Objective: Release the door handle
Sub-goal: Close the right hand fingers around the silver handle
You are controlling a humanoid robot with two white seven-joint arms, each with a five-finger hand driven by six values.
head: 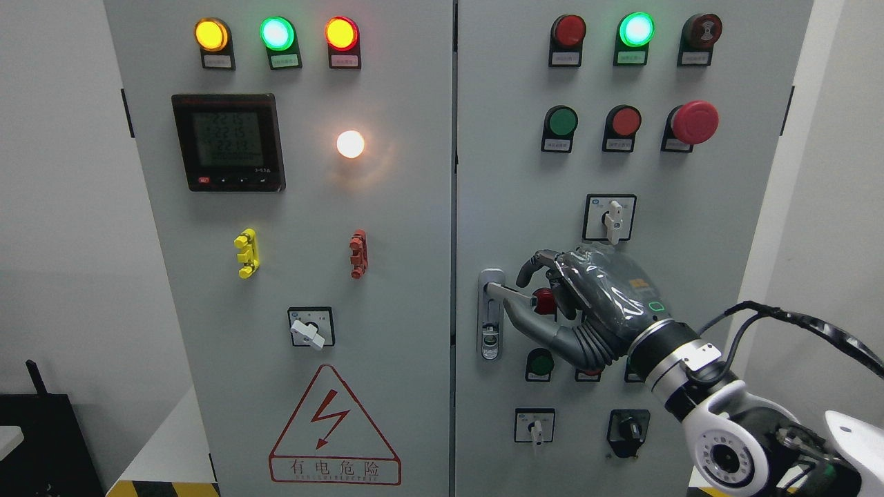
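Note:
The door handle (491, 314) is a silver plate with a keyhole on the left edge of the cabinet's right door (690, 207). Its lever (514, 295) sticks out sideways to the right. My right hand (528, 297), dark grey, comes in from the lower right and is shut around the lever's outer end. The fingers (535, 266) arch over the lever and the thumb (528, 323) lies just under it. The lever's tip shows between the thumb and the fingers. My left arm does not show.
Around the hand on the right door are a white rotary switch (610, 217), a red button (544, 301), a green button (540, 364) and lower selector switches (628, 431). The left door (290, 276) carries a meter, lamps and a warning triangle. A black cable (815, 328) loops off my forearm.

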